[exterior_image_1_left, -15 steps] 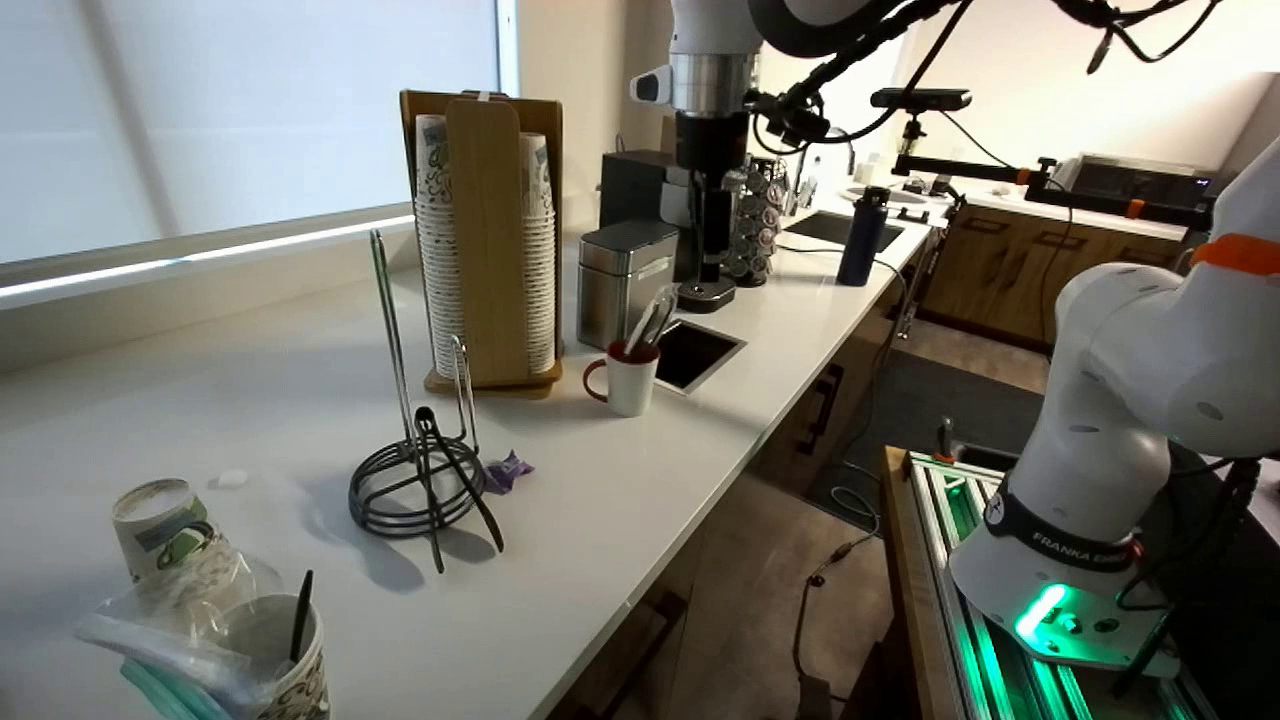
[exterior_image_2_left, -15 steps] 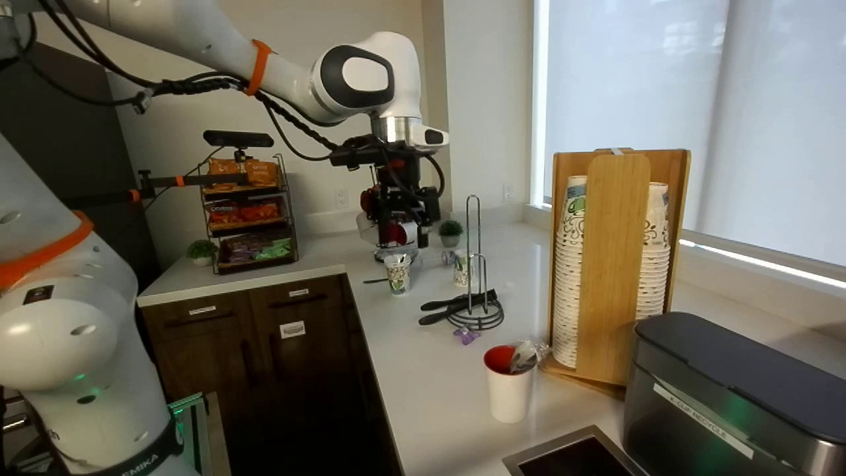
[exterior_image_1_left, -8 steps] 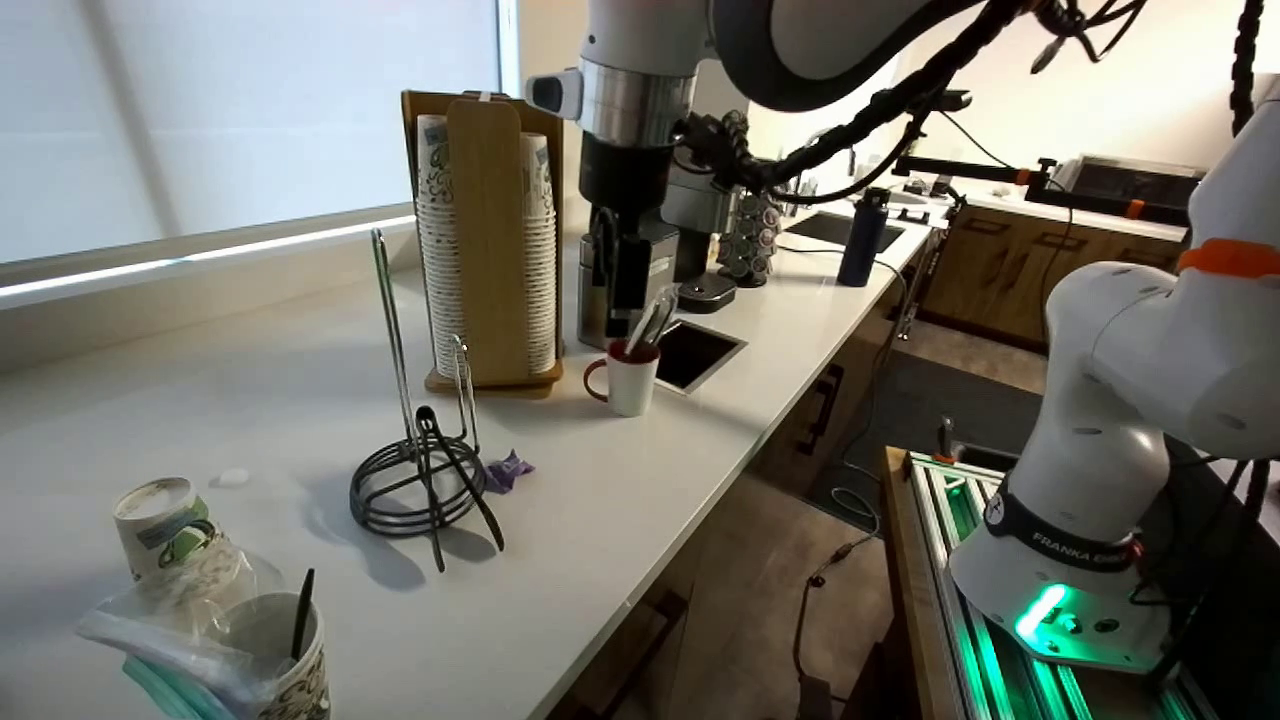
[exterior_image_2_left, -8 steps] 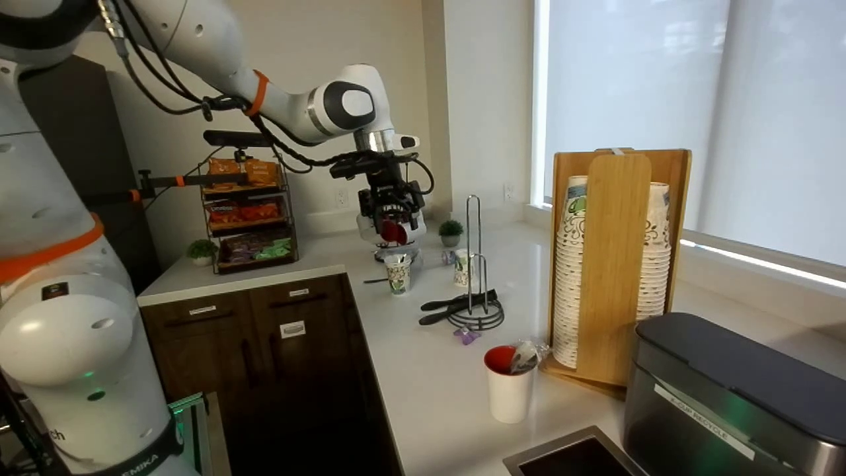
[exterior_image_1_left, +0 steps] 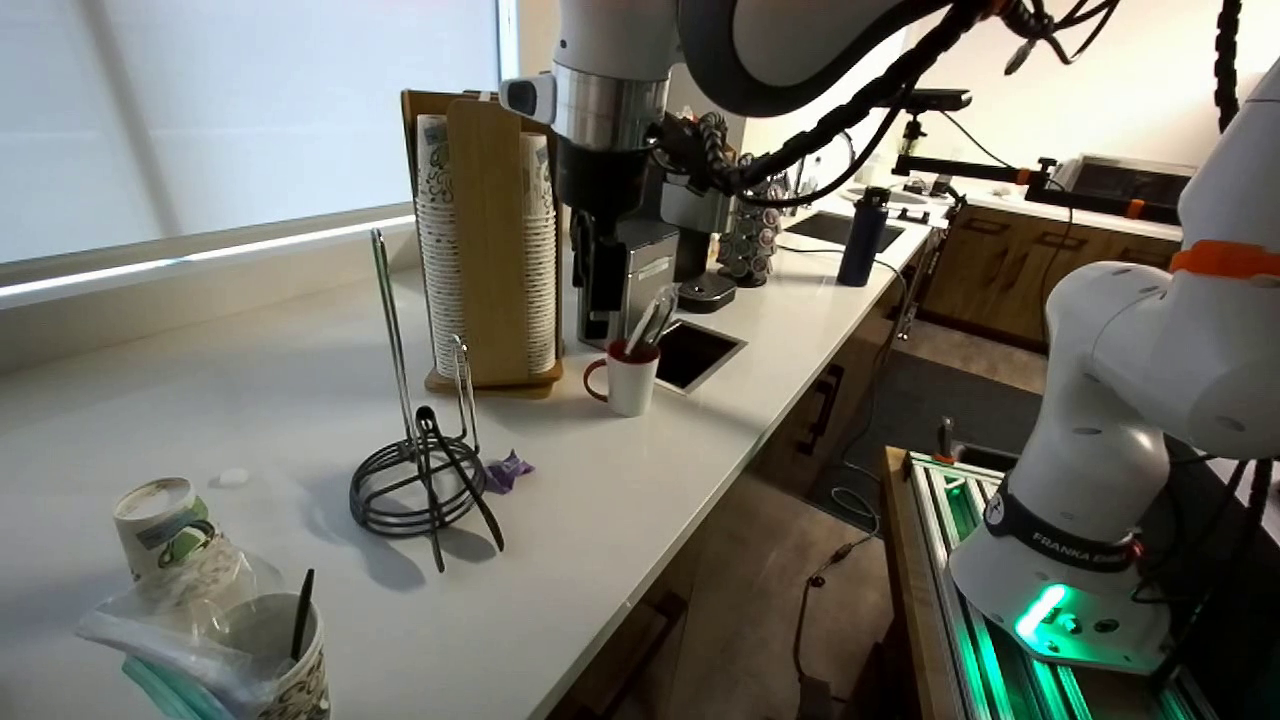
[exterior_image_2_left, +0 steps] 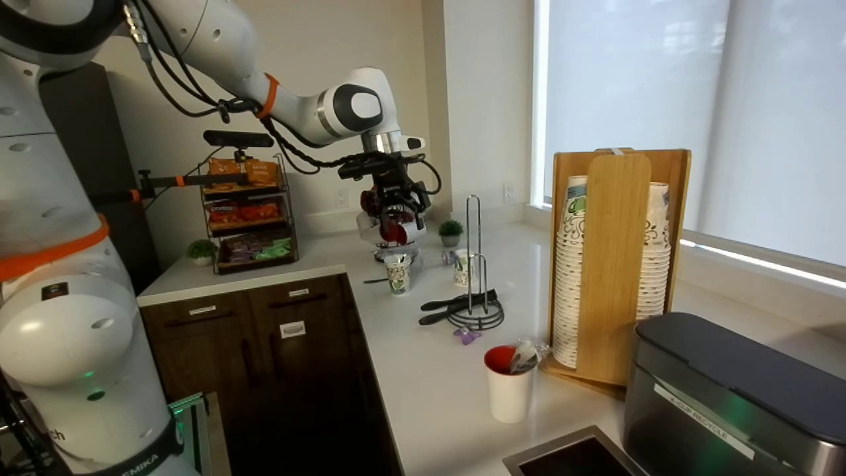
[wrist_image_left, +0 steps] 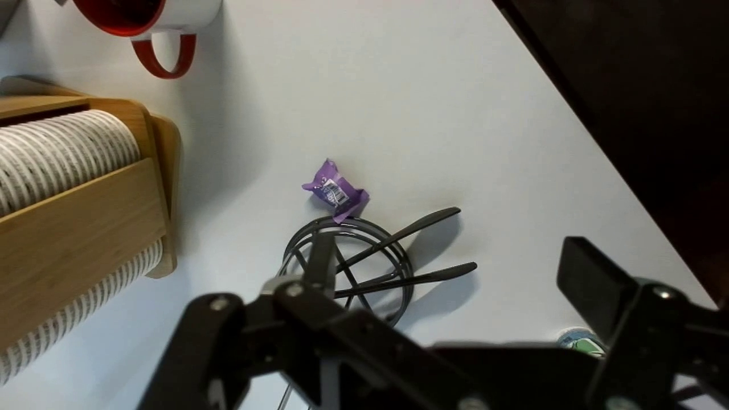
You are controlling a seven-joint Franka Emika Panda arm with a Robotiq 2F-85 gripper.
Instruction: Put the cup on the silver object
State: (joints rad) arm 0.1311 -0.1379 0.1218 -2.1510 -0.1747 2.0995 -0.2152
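The cup (exterior_image_1_left: 150, 515) is a small whitish paper cup with green-grey markings, upside down on the counter; it also shows in an exterior view (exterior_image_2_left: 461, 271) behind the silver object. The silver object (exterior_image_1_left: 394, 340) is an upright thin metal rod on a dark looped wire base (exterior_image_2_left: 486, 324). In the wrist view the base (wrist_image_left: 408, 297) lies partly behind a finger. My gripper (wrist_image_left: 455, 267) is open and empty, high above the counter; in both exterior views it hangs in the air (exterior_image_1_left: 600, 300) (exterior_image_2_left: 406, 218). A green-marked cup edge (wrist_image_left: 581, 340) shows by a finger; I cannot tell which cup.
Black plastic knives (wrist_image_left: 438, 274) lean on the wire base, beside a purple wrapper (wrist_image_left: 336, 191). A plastic-wrapped cup with a stick (exterior_image_1_left: 300, 690) stands near the counter edge. A white mug (exterior_image_1_left: 632, 385) and a tall wooden cup dispenser (exterior_image_1_left: 485, 250) stand near the gripper.
In the exterior views, the arm and gripper have moved along the counter and lower, from beside the coffee machine towards the dispenser and mug. The cup and the silver object have not moved.
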